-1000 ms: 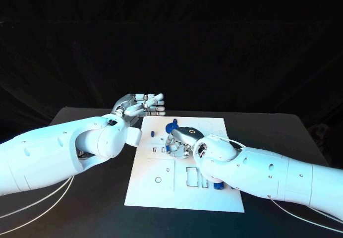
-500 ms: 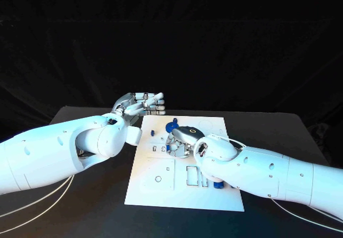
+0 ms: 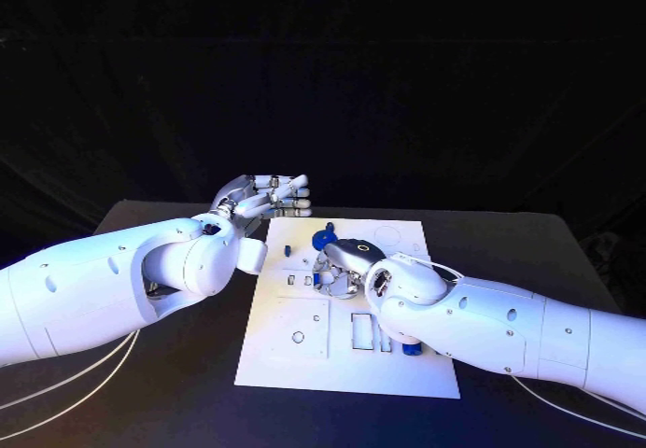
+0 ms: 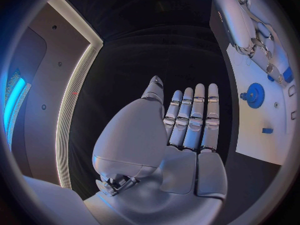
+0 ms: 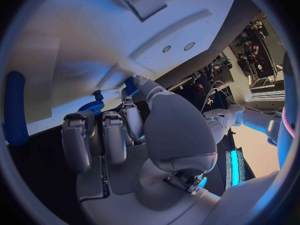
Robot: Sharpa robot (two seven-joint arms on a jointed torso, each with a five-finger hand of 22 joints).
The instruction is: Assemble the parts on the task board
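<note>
The white task board (image 3: 303, 359) lies in the middle of the table. My right hand (image 3: 344, 266) is bent down over its middle. Its thumb and a finger pinch a small blue part (image 5: 130, 85) above the board (image 5: 94, 35). A blue gear (image 3: 325, 240) stands just beyond that hand, also seen as the gear (image 5: 94, 106) and the gear (image 4: 255, 92). My left hand (image 3: 264, 196) hovers at the board's far left corner, palm flat, fingers straight, holding nothing; the wrist view shows this hand (image 4: 187, 130) beside the board (image 4: 262, 135).
A long blue part (image 3: 411, 349) lies on the board's near right beside my right forearm, seen too as the long part (image 5: 14, 115). A small blue peg (image 3: 287, 250) stands near the board's left edge. Black table surrounds the board.
My right hand has stayed where it was. The left hand has not moved.
</note>
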